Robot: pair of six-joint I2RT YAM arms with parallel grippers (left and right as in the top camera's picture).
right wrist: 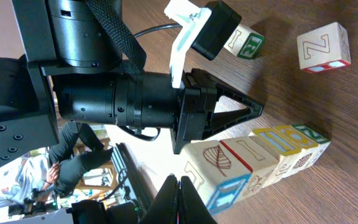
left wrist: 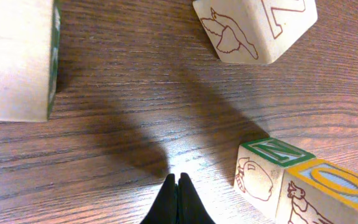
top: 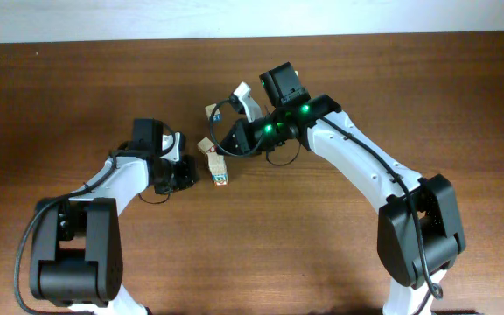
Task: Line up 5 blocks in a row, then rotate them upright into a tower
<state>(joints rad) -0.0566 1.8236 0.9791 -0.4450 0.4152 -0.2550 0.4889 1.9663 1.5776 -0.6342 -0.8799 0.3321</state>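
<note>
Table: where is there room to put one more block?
Bare wood lies on the table left of the left arm, right of the right arm, and at the front between them. The middle is crowded: the blocks sit there with the left pincer and right pincer close.

Block (left wrist: 14,59) partly beyond frame edge

Dark brown wood-grain table (top: 409,79), pale strip (top: 103,17) beyond far edge. Directly on it, near centre: tower of blocks (right wrist: 247,155), stacked one on another; faces showing leaf, red I, yellow border, green N. Apart from tower, two loose: red-Z block (right wrist: 323,46), green-lettered block (right wrist: 247,45), near each other, not touching.
</note>
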